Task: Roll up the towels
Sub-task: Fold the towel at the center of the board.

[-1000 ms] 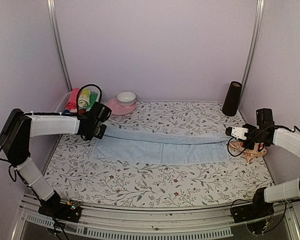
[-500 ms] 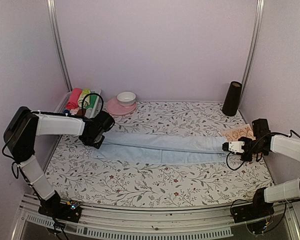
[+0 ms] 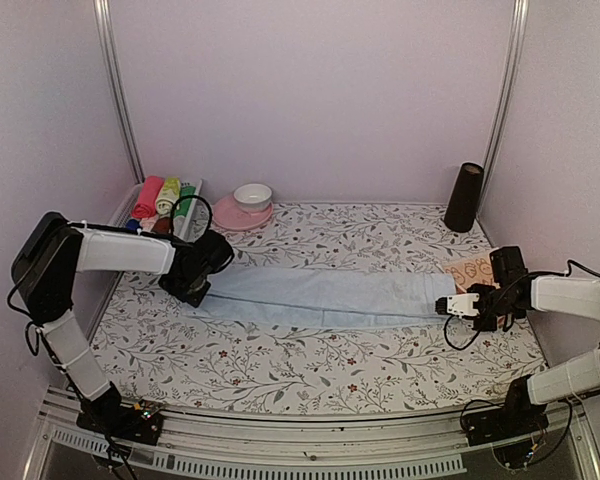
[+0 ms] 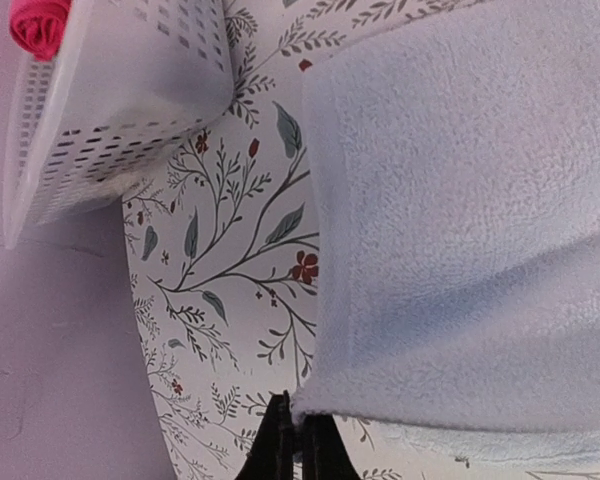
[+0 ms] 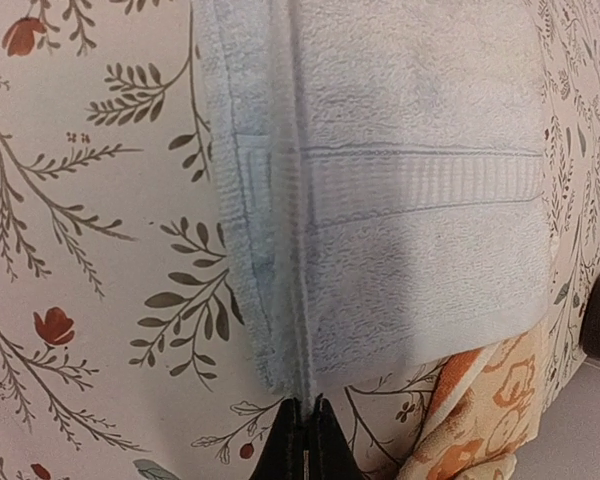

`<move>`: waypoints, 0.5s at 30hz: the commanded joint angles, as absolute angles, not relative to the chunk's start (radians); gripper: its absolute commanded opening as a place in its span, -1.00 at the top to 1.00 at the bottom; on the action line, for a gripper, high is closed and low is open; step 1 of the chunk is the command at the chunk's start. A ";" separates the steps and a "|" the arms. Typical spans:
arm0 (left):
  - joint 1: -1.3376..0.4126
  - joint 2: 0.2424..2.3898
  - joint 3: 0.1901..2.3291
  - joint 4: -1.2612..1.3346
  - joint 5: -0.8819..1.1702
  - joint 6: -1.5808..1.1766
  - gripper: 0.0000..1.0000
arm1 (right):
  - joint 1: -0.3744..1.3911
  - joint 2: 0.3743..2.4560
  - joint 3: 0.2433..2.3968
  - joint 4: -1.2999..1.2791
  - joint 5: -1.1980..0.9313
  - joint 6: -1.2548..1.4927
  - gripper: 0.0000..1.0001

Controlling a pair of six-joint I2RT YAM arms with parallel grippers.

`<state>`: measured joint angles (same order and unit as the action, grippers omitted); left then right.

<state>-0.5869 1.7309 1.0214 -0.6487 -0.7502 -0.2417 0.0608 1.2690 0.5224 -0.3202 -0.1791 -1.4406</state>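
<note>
The pale blue towel [image 3: 325, 296] lies as a long folded strip across the floral sheet. My left gripper [image 3: 198, 291] is shut on its left end; in the left wrist view the black fingertips [image 4: 300, 450] pinch the corner of the blue towel [image 4: 470, 230]. At the right end, my right gripper [image 3: 450, 305] is shut on the towel's folded edge; the wrist view shows its tips [image 5: 306, 430] clamped on the blue towel [image 5: 410, 220]. The peach-orange towel [image 3: 477, 270] lies crumpled behind the right gripper, also visible as peach-orange towel [image 5: 485, 415].
A white perforated basket [image 3: 187, 196] with rolled coloured cloths stands at the back left, seen close as the basket [image 4: 130, 90]. A pink plate [image 3: 226, 214] carrying a white bowl [image 3: 253, 195] sits beside it. A black cylinder [image 3: 464, 197] stands at the back right.
Both grippers, still shut on the blue towel's ends, moved toward the near edge and lowered, folding the towel into a narrower strip. The peach-orange towel is now uncovered behind the right gripper.
</note>
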 commanded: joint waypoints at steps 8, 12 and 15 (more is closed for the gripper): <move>-0.632 1.714 1.010 -0.738 -0.775 -0.298 1.00 | 0.067 1.186 0.496 -0.295 -0.109 -1.463 0.96; -0.632 1.712 1.013 -0.751 -0.776 -0.296 1.00 | 0.067 1.147 0.486 -0.317 -0.137 -1.491 0.96; -0.634 1.719 1.014 -0.758 -0.770 -0.293 1.00 | 0.067 1.151 0.480 -0.328 -0.129 -1.505 0.96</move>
<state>-0.6254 1.7336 1.0191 -0.7246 -0.7536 -0.2821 0.0647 1.1580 0.4984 -0.2970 -0.1326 -1.4761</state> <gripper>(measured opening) 0.009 0.020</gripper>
